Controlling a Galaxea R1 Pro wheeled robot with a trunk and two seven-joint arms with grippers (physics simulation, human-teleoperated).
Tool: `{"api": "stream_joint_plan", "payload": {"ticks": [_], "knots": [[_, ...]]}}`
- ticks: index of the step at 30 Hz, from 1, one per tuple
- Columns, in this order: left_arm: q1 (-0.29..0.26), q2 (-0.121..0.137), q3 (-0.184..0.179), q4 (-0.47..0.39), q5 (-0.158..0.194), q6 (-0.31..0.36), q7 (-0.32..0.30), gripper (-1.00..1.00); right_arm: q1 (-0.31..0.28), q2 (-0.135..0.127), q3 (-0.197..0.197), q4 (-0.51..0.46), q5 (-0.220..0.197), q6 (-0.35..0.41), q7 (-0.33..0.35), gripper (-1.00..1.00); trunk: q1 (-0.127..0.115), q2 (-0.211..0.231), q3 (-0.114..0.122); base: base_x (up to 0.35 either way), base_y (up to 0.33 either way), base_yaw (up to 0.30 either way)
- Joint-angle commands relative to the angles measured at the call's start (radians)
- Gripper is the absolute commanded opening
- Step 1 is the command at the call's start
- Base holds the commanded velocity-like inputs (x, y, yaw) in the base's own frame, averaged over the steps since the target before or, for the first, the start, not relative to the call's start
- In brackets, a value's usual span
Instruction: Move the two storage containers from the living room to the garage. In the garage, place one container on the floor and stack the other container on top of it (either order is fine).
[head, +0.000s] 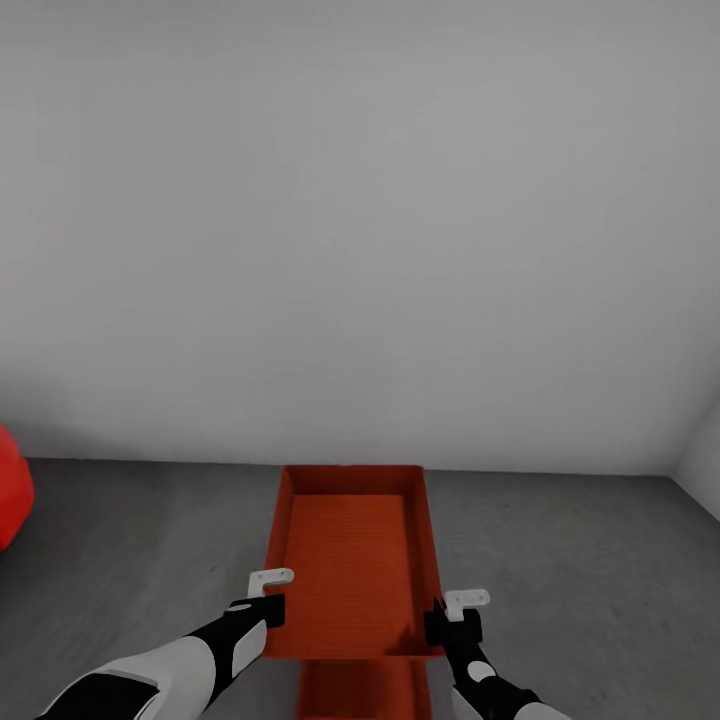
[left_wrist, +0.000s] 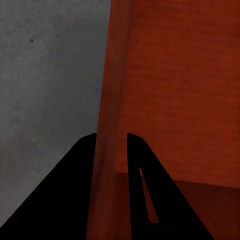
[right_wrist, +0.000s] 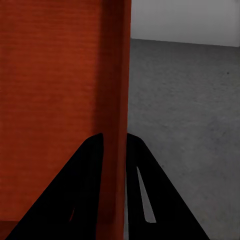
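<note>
Storage container number one (head: 350, 560), the orange-red bin you held, hung in front of you over the dark concrete floor (head: 150, 540), its long axis running away from you toward the pale grey wall (head: 360, 230). Your left pincer (head: 262, 610) was clenched on the bin's left long wall near the near corner; the left wrist view showed that wall (left_wrist: 107, 150) passing between the two dark fingers (left_wrist: 75, 200). Your right pincer (head: 452, 625) gripped the right long wall the same way, with the wall (right_wrist: 116, 150) sandwiched between its fingers (right_wrist: 80, 200) in the right wrist view. A second orange-red container (head: 365, 695) lay below the held one at the near edge of the head view, mostly covered by it; you could not tell whether the two touched. A red rounded shape (head: 12, 500) showed at the far left, well apart from the bins.
</note>
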Motion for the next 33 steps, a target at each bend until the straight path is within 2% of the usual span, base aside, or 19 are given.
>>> {"api": "stream_joint_plan", "payload": {"ticks": [1, 33], "knots": [[-0.001, -0.001, 0.001, -0.001, 0.004, 0.001, 0.000, -1.00, -0.001, -0.001, 0.007, 0.002, -0.011, -0.003, -0.015, -1.00, 0.001, -0.001, -0.002, 0.104, 0.000, 0.000], [-0.001, -0.001, 0.001, 0.000, 0.004, 0.001, 0.000, -1.00, -0.001, -0.001, 0.007, 0.002, -0.011, -0.003, -0.015, -1.00, 0.001, -0.001, -0.049, 0.006, 0.000, 0.000]]}}
